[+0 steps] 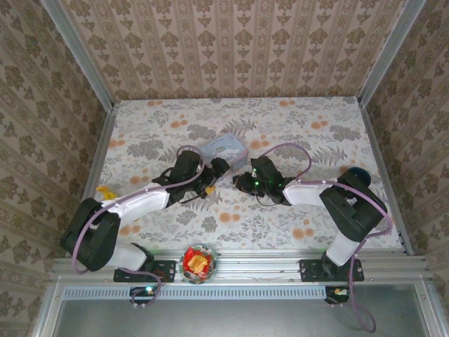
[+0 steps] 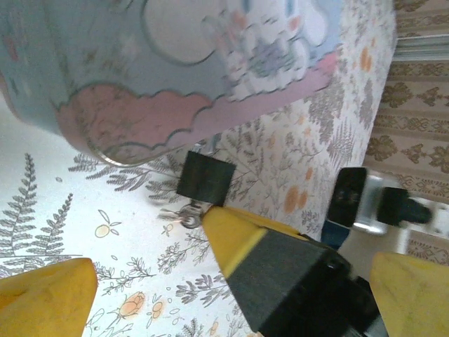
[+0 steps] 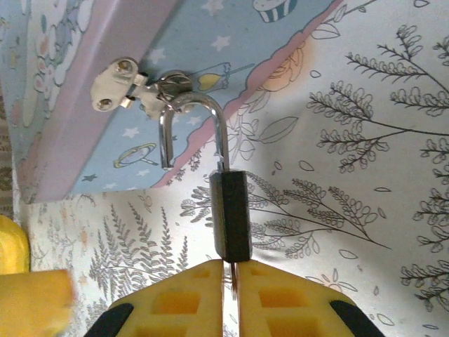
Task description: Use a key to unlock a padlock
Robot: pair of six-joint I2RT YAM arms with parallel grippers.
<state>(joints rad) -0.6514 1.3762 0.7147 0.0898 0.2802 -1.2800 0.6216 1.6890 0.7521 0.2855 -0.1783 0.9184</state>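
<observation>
Seen from overhead, two arms reach from the near edge and meet at the middle of a flower-patterned worktop [image 1: 302, 126]. At its left side, close to the wall, lies a small yellow object [image 1: 105, 192], too small to identify. The left claw [image 1: 214, 173] is just near of a pale blue tin [image 1: 229, 149] with a cartoon picture. Its wrist camera shows its yellow fingers [image 2: 43, 295] spread wide at the two sides of the frame, holding nothing. Between them is the padlock [image 2: 205, 178], a small black block just beside the tin's pink edge, with the right arm's yellow fingertip at its base.

The right wrist view adds detail the overhead view is too small to show. The padlock's silvery loop [image 3: 191, 130] is hooked through a metal hasp [image 3: 123, 84] on the tin's side. One leg of the loop is set in the black body and the other ends free in the air. The right claw [image 3: 231, 267] is pinched narrow just below the body, on a thin silvery key [image 3: 229, 277] that runs up into the base.

The tin's inside is hidden. A round bowl [image 1: 198, 262] on the near rail, between the arm bases, holds something red and yellow. Open worktop lies beyond the tin and to either side of the arms. Wallpapered walls close the left, far and right edges.
</observation>
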